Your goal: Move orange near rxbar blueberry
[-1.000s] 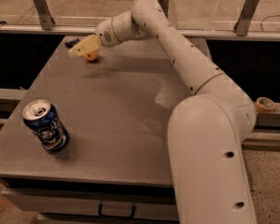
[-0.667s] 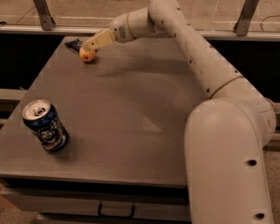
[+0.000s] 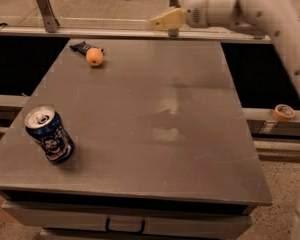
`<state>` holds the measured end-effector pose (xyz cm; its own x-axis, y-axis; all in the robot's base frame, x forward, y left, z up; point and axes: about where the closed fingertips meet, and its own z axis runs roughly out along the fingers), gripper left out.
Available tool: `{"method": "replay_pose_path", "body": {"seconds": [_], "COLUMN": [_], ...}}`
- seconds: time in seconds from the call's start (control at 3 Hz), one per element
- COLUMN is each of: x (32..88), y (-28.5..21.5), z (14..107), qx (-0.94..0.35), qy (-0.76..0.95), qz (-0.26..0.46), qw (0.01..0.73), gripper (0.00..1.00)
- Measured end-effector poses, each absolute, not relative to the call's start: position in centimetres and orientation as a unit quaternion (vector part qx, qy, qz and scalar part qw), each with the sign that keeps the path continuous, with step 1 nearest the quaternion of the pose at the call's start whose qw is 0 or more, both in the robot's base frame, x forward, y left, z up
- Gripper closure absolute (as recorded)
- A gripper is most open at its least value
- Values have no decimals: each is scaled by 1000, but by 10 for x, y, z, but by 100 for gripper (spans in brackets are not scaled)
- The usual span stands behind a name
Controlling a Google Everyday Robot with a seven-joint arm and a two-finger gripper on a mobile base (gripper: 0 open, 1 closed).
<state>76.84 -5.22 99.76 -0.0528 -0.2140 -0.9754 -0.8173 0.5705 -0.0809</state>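
Orange (image 3: 94,57) touching RXBAR blueberry (image 3: 82,46), far-left corner of counter (image 3: 190,134); placement looks done. Gripper (image 3: 160,22) above far edge, empty, opening can't tell. Next: pull arm clear.

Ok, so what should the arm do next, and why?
Probably just retract the gripper away from the table: the orange already lies right beside the rxbar blueberry at the far left corner, and the gripper hangs well apart, over the far edge.

Pincer (image 3: 160,22) drawn back from orange (image 3: 94,57), now over far edge of table (image 3: 190,149)
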Motion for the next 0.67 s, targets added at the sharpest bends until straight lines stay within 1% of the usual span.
{"method": "replay_pose_path", "body": {"seconds": [0.33, 0.67], "x": [718, 699], "y": [-126, -186], "z": [1055, 1062], "qx": [-357, -330], "qy": [667, 680], "qz": [203, 172], "qw": [621, 632], "gripper": [0, 0]}}
